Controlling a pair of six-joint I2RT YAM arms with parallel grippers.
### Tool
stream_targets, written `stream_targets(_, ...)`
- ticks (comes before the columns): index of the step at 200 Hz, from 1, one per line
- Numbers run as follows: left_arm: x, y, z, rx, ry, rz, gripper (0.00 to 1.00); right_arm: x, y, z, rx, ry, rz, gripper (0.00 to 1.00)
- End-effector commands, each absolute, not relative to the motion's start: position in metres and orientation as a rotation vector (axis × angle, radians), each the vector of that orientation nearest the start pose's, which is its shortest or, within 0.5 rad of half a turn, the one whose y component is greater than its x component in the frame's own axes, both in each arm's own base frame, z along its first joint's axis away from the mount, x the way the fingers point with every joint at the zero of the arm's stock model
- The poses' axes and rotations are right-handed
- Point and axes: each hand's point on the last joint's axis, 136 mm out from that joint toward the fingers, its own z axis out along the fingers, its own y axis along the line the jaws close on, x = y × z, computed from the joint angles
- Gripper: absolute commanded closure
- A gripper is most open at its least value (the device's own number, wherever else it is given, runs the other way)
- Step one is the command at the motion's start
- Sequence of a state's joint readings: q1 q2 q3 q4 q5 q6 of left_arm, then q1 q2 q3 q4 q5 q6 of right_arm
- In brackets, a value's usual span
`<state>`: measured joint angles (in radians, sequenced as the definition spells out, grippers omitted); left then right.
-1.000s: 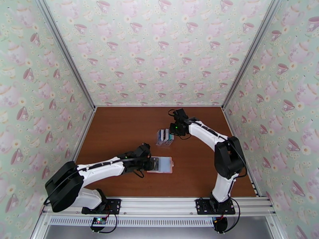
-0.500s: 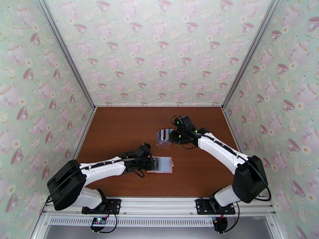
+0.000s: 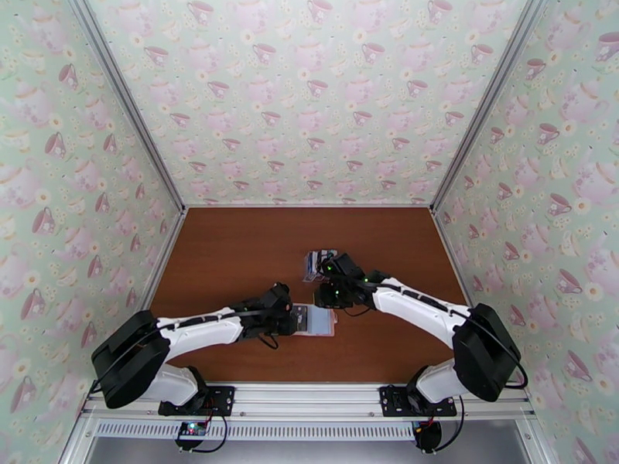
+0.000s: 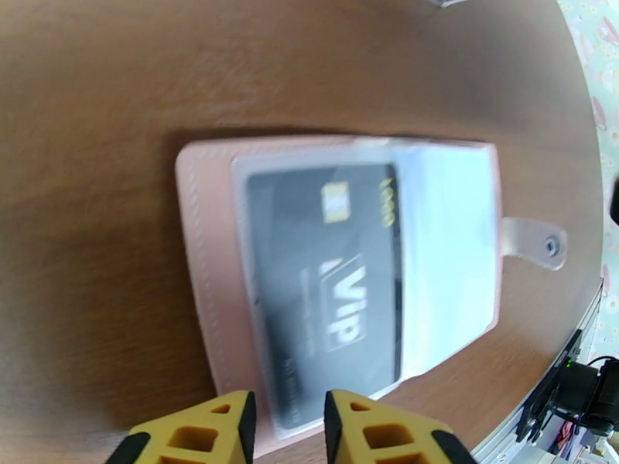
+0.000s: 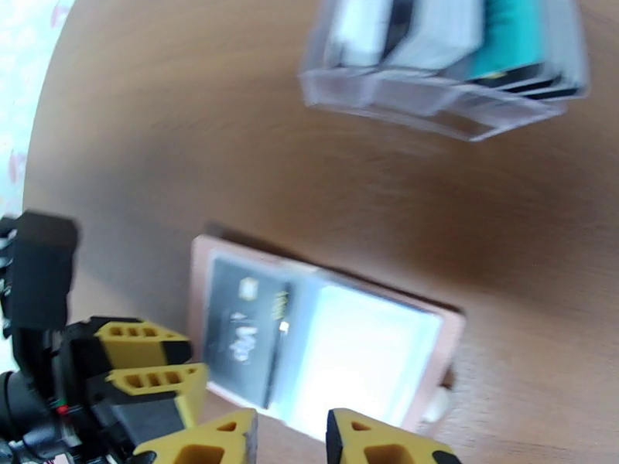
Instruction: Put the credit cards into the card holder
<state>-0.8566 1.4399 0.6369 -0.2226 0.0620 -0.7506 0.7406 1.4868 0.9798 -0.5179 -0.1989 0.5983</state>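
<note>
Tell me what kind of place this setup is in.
Probably a staged robot test cell, not a home: teacup-patterned wallpaper panels in aluminium framing enclose a brown wooden tabletop, with two white-and-black robot arms bolted to a metal rail at its near edge.

Matt pink leather-look card holder (image 4: 203, 249) with glossy clear sleeves lies on wood-grain table (image 4: 100, 79).

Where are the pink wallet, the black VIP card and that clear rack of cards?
card holder (image 4: 203, 249), left wrist view, bare pink left edge.
black VIP card (image 4: 325, 295), left wrist view, card face.
clear rack (image 5: 433, 102), right wrist view, front wall.
</note>
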Motion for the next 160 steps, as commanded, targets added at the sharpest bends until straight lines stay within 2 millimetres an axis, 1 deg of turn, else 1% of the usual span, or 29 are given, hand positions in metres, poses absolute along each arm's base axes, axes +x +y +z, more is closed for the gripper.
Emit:
stream_targets(1, 0.199, -0.257, 0.034, 0.16, 2.731, -0.653, 0.68, 0.244, 0.281, 0.095, -0.272, 2.759, 0.721, 0.69)
stream_targets(28, 0.196, -0.258, 0.03, 0.165, 2.736, -0.647, 0.68, 0.238, 0.287, 0.088, -0.29, 2.779, 0.721, 0.69)
stream_targets(52, 0.196, -0.256, 0.026, 0.16, 2.741, -0.632, 0.68, 0.235, 0.287, 0.077, -0.289, 2.807, 0.698, 0.69)
stream_targets(75, 0.195, -0.254, 0.023, 0.156, 2.75, -0.617, 0.68, 0.233, 0.279, 0.066, -0.285, 2.838, 0.635, 0.69)
stream_targets(106, 0.194, -0.25, 0.021, 0.153, 2.757, -0.598, 0.68, 0.234, 0.263, 0.052, -0.278, 2.871, 0.496, 0.69)
stream_targets(135, 0.192, -0.247, 0.019, 0.149, 2.763, -0.59, 0.68, 0.238, 0.253, 0.048, -0.27, 2.873, 0.406, 0.69)
stream_targets(160, 0.19, -0.245, 0.017, 0.148, 2.77, -0.583, 0.68, 0.242, 0.249, 0.047, -0.264, 2.871, 0.368, 0.69)
